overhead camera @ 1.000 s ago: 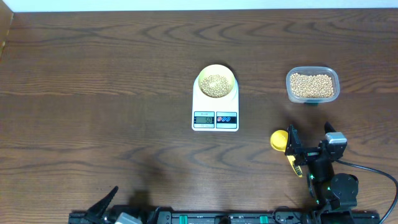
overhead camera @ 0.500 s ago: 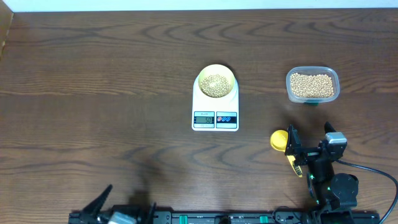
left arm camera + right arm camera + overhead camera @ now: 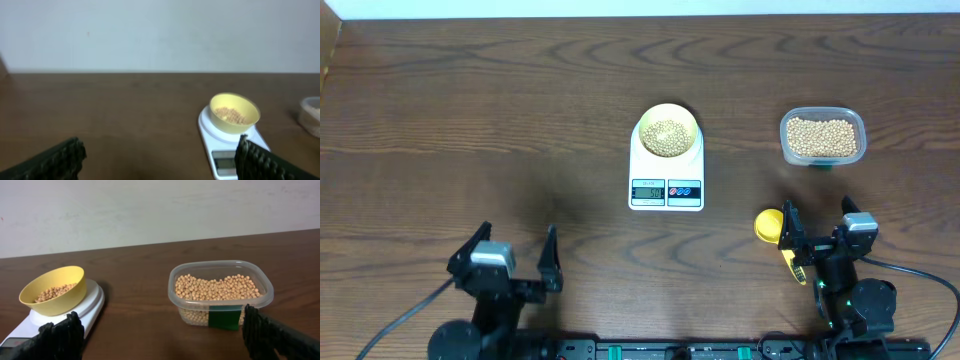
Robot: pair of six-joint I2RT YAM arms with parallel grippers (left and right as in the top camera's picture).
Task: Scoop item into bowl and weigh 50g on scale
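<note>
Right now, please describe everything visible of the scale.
The scale is white, seemingly plastic: a rectangular body with a round platform, and a small display and two buttons on its front. It stands flat on the table, near the middle. The yellow bowl of beans sits on its platform; nothing else touches it. The digits are unreadable.
</note>
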